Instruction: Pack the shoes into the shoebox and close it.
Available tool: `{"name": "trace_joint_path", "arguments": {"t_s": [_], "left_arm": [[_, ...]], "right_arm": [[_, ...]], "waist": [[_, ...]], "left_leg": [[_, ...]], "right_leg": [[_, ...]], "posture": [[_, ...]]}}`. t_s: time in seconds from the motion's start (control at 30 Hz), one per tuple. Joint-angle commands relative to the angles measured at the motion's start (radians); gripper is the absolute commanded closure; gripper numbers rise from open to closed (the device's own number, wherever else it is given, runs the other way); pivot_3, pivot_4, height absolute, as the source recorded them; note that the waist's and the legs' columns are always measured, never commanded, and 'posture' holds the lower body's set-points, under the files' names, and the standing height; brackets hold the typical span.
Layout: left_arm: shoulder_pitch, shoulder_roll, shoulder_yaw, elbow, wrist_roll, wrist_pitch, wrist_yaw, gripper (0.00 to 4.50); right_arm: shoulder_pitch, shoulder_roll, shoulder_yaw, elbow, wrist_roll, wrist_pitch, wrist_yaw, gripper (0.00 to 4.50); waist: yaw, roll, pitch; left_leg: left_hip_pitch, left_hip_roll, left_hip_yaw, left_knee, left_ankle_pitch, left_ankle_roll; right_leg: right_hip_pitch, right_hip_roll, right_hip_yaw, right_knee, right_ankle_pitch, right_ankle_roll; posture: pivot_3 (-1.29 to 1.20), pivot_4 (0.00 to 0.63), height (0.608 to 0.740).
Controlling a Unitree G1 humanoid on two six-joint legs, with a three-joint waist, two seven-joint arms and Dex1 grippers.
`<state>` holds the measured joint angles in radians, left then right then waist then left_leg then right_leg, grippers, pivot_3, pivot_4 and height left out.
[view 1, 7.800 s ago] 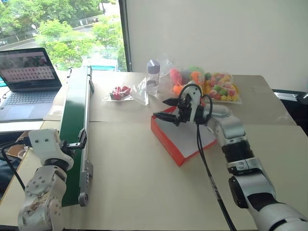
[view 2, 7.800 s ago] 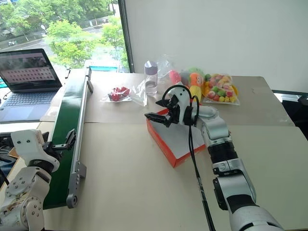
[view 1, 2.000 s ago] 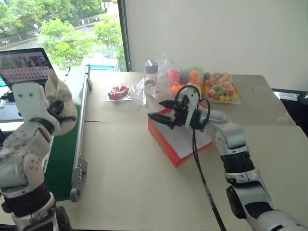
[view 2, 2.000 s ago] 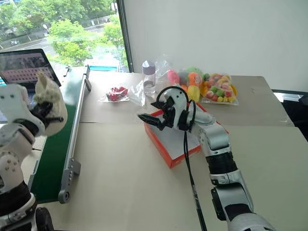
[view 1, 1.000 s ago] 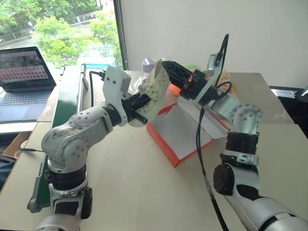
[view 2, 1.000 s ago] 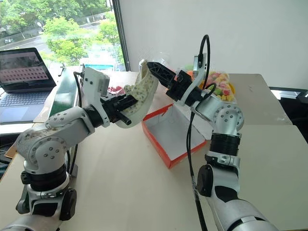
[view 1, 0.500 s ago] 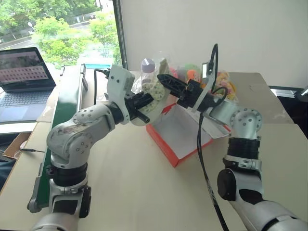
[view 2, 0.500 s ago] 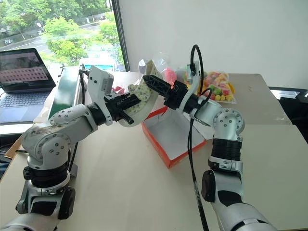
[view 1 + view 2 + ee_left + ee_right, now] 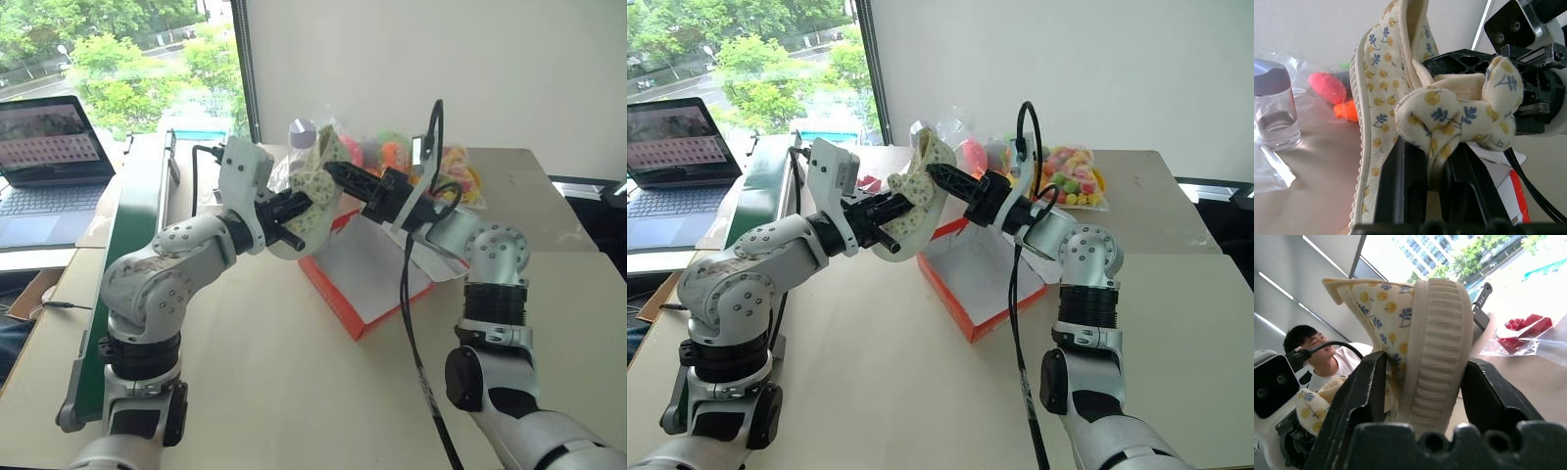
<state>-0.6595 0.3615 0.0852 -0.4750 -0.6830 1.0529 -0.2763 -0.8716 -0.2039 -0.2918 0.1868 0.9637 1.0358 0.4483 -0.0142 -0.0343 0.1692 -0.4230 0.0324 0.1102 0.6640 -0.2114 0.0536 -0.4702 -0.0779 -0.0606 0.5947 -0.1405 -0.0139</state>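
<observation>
While both claws grip one floral shoe, red shoebox open, beige table, window.

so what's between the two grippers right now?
One shoe, held over the table beside the shoebox: left gripper at one end, right gripper clamping the other, clearest in both wrist views.

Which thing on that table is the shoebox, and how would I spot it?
Look at the big beige table; near its middle lies a shallow red-orange cardboard shoebox, white inside. It lies open below the two raised arms, and nothing else there is a flat red tray.
</observation>
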Motion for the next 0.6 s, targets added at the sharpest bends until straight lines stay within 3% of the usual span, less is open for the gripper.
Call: {"name": "trace_joint_path", "arguments": {"t_s": [0.03, 0.1, 0.17, 0.37, 0.47, 0.6], "left_arm": [[-0.023, -0.003, 0.019, -0.056, -0.029, -0.019, -0.007, 4.50], [-0.025, 0.004, 0.032, -0.050, -0.038, -0.006, -0.006, 4.50], [-0.017, 0.025, 0.055, -0.049, -0.060, 0.012, -0.020, 3.60], [0.010, 0.170, 0.090, -0.083, -0.157, 0.094, -0.119, 1.66], [0.033, 0.261, 0.115, -0.091, -0.199, 0.106, -0.189, 1.66], [0.053, 0.308, 0.100, -0.086, -0.202, 0.086, -0.220, 1.66]], "right_arm": [[-0.045, 0.011, 0.000, -0.003, 0.006, -0.030, 0.018, 3.53], [-0.052, 0.011, -0.001, 0.005, 0.004, -0.035, 0.019, 3.61], [-0.056, 0.006, 0.007, 0.006, -0.007, -0.041, 0.021, 3.62], [-0.092, -0.053, 0.006, 0.009, -0.038, -0.038, 0.023, 3.63], [-0.145, -0.141, 0.008, 0.013, -0.054, -0.013, 0.045, 3.63], [-0.195, -0.259, 0.055, 0.027, -0.088, 0.018, 0.116, 3.63]], "waist": [[0.000, 0.000, 0.000], [0.000, 0.000, 0.000], [0.000, 0.000, 0.000], [0.000, 0.000, 0.000], [0.000, 0.000, 0.000], [0.003, 0.000, 0.000]], "left_leg": [[0.000, 0.000, 0.000, 0.000, 0.000, 0.000], [0.000, 0.000, 0.000, 0.000, 0.000, 0.000], [0.000, 0.000, 0.000, 0.000, 0.000, 0.000], [0.000, 0.000, 0.000, 0.000, 0.000, 0.000], [0.000, 0.000, 0.000, 0.001, 0.000, 0.000], [0.000, 0.000, 0.000, 0.001, 0.000, 0.000]], "right_leg": [[0.000, 0.000, 0.000, 0.000, 0.000, 0.000], [0.000, 0.000, 0.000, 0.000, 0.000, 0.000], [0.000, 0.000, 0.000, 0.000, 0.000, 0.000], [0.000, 0.000, 0.000, 0.000, 0.000, 0.000], [-0.001, 0.000, 0.000, 0.001, 0.000, 0.000], [0.000, 0.000, -0.001, 0.000, -0.001, 0.000]], "posture": [[0.00, 0.150, 0.740], [0.00, 0.150, 0.740], [0.00, 0.150, 0.740], [0.00, 0.150, 0.740], [0.00, 0.150, 0.740], [0.00, 0.150, 0.740]]}}
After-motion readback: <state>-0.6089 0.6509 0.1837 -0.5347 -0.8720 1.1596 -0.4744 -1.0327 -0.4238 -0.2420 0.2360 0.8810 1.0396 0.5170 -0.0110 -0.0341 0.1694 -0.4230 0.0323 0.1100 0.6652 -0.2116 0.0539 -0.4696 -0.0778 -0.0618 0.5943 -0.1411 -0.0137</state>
